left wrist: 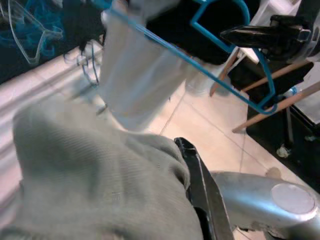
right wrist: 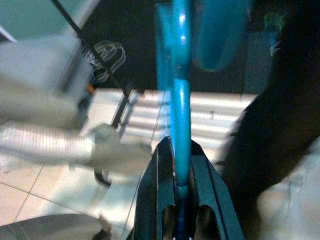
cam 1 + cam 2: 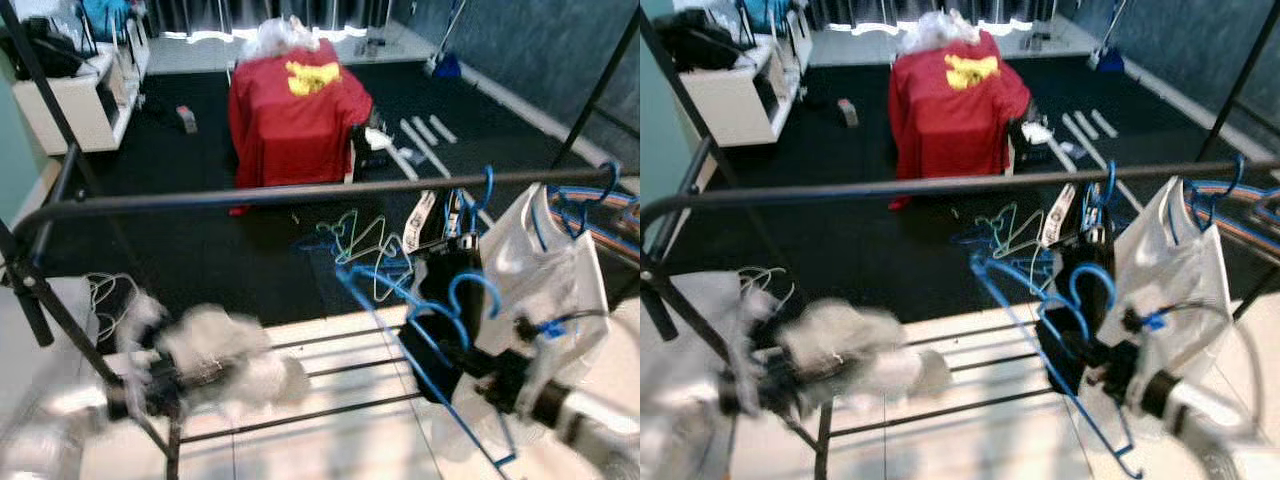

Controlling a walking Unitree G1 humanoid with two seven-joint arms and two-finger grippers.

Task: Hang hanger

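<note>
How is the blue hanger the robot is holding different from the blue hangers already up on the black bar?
The blue hanger in the right gripper is off the rack rail, below it; the hung hangers have their hooks over it. The held hanger sits tilted, with nothing on it; the hung ones hang straight down, one carrying a white garment. Both kinds are thin blue wire hangers.

The black clothes rail (image 3: 300, 195) runs straight across, with blue hangers (image 3: 560, 205) hooked on near its right end, one carrying a white garment (image 3: 545, 275). Lower down the rack has thin black crossbars (image 3: 340, 370) over pale floor tiles (image 3: 330, 440). Behind is a dark carpet (image 3: 200, 250) with a loose pile of what look like wire hangers (image 3: 365, 240) lying on it
</note>
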